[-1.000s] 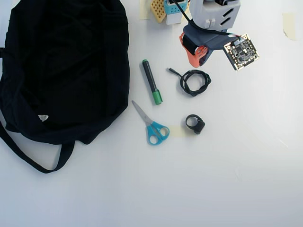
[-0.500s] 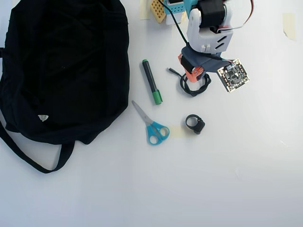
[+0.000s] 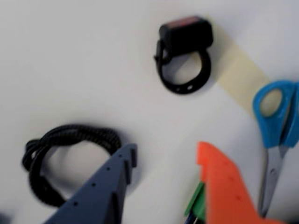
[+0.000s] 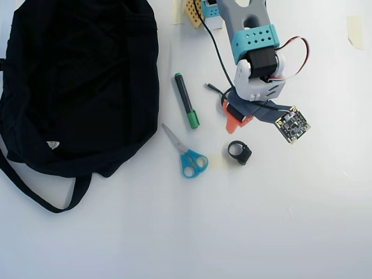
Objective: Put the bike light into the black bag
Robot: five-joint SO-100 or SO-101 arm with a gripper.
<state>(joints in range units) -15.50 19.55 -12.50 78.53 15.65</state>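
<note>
The bike light [image 3: 184,56] lies on the white table, a black strap ring joined to a blocky body with a reddish face. In the overhead view the bike light [image 4: 239,152] is right of the scissors. My gripper [image 3: 167,154] is open and empty, with a grey-blue finger [image 3: 110,184] on the left and an orange finger [image 3: 224,186] on the right. The light lies ahead of the fingertips, apart from them. In the overhead view the gripper [image 4: 243,125] hovers just above the light. The black bag [image 4: 75,87] lies far left with its white label [image 4: 53,145] showing.
Blue-handled scissors [image 3: 275,116] lie left of the light, seen from overhead [image 4: 189,157]. A coiled black cable [image 3: 65,158] lies beside the grey finger. A green-capped marker [image 4: 186,100] lies near the bag. A yellowish tape strip [image 3: 240,77] is stuck to the table.
</note>
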